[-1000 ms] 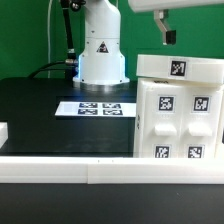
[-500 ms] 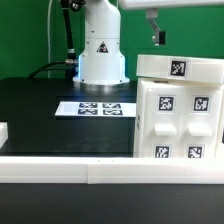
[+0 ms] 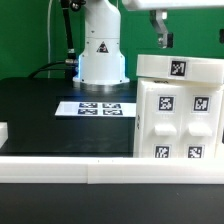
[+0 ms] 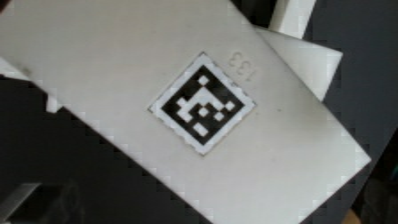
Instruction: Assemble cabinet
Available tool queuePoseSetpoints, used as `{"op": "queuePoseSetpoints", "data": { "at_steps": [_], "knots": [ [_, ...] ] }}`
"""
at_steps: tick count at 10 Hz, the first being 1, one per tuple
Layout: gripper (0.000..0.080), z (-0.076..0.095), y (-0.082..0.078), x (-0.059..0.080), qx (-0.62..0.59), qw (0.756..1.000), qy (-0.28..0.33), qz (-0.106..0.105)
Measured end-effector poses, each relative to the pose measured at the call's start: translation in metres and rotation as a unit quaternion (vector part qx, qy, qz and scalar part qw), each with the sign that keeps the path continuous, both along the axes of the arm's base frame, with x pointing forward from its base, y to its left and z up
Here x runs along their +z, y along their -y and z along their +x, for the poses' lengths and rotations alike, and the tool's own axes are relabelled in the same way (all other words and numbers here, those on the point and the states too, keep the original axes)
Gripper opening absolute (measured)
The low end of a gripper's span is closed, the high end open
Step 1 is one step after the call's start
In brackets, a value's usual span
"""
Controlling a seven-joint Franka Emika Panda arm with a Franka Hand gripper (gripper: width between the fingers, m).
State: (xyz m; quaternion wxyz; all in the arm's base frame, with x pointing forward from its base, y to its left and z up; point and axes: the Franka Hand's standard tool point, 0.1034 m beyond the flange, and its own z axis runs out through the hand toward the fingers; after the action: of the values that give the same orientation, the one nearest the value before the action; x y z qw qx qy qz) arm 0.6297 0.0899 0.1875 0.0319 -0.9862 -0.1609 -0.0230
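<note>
Currently, the cabinet (image 3: 178, 110) is seen as the largest item, standing at the exterior view's right on the black table (image 3: 40, 115), directly beneath the jaws, with its tagged front panels turned toward the camera and a tagged top panel (image 4: 178, 110) lying uppermost. That top panel is shown in the wrist view as a flat white slab, skewed relative to the white surface under it. The marker board (image 3: 95, 107) is set well apart from the jaws, near the robot base (image 3: 100, 50). The gripper (image 3: 162, 37) is held above the cabinet's top, clear of it; only dark fingers are visible, nothing is seen between them, and they are fully parted. A risk is judged: if a descent is made off-centre, the skewed panel could be pushed further askew or clipped at its edge, and the cabinet could be shifted.
</note>
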Motion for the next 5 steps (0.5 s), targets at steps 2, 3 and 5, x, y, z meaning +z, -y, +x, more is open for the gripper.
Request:
{"op": "queuePoseSetpoints", "data": {
  "at_steps": [2,3,5],
  "knots": [
    [0.0797,-0.0011,-0.003,-0.0007,0.07,0.998,0.004,-0.007],
    [0.0797,-0.0025,-0.0025,-0.0023,0.1,0.995,0.005,-0.009],
    [0.0797,-0.0053,-0.0023,-0.0081,0.149,0.989,0.009,-0.019]
  ]
}}
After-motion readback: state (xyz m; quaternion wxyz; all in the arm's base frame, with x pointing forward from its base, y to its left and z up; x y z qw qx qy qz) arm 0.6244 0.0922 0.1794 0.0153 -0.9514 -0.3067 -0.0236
